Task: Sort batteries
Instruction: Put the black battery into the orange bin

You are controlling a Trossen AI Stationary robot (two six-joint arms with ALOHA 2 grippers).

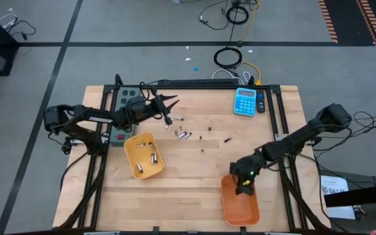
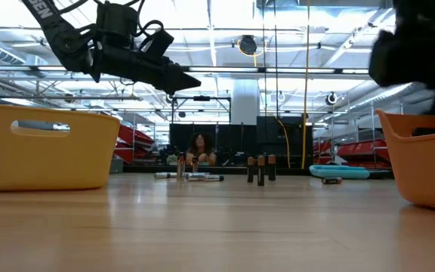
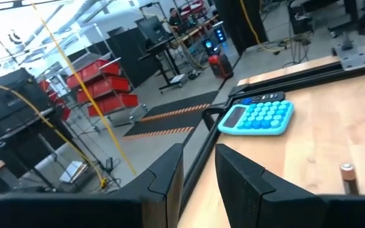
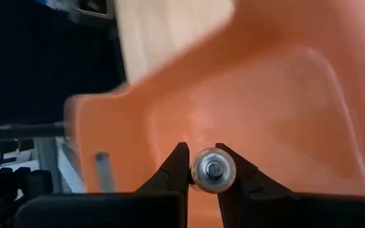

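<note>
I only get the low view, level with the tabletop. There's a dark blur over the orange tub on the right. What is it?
Observer: That is the right gripper, shut on a silvery cylindrical battery over the orange plastic tray.
Operator: Is anything inside the yellow tub?
Observer: Yes, the yellow plastic tray holds a few silvery batteries.
Operator: And the arm at the upper left?
Observer: The left gripper is open and empty, near the loose batteries on the wooden table.

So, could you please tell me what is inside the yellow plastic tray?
About five silvery batteries lie in the yellow plastic tray; nothing covers them from above.
</note>
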